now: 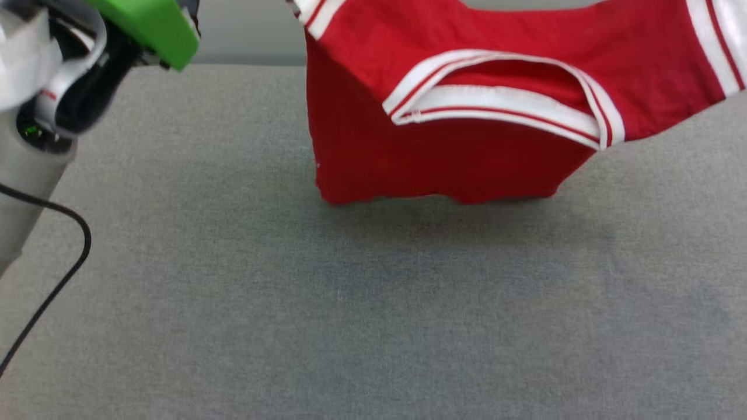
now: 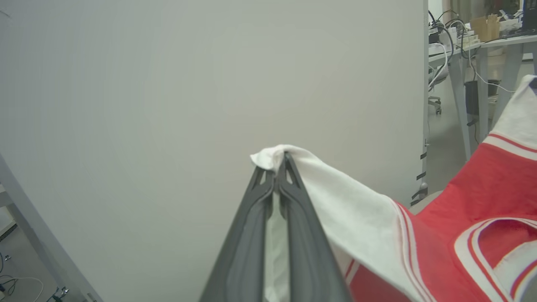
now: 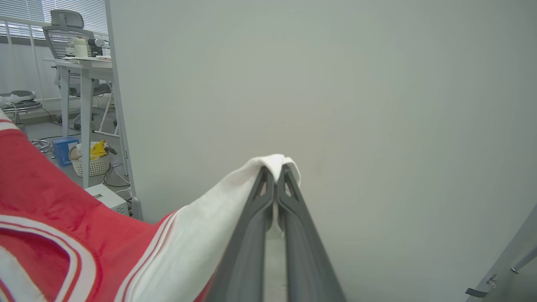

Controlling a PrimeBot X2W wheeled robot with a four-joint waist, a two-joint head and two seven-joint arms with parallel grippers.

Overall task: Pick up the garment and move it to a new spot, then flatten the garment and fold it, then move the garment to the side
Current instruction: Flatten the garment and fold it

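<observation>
No legible text anywhere

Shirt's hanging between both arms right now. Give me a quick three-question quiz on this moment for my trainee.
1. True or false: the left gripper is shut on a white sleeve of the garment.
2. The right gripper is: A) open, B) shut on white fabric, C) shut on red fabric.
3. Fill in: the striped opening facing the head camera is the garment's ___.
Key: 1 true; 2 B; 3 collar.
</observation>
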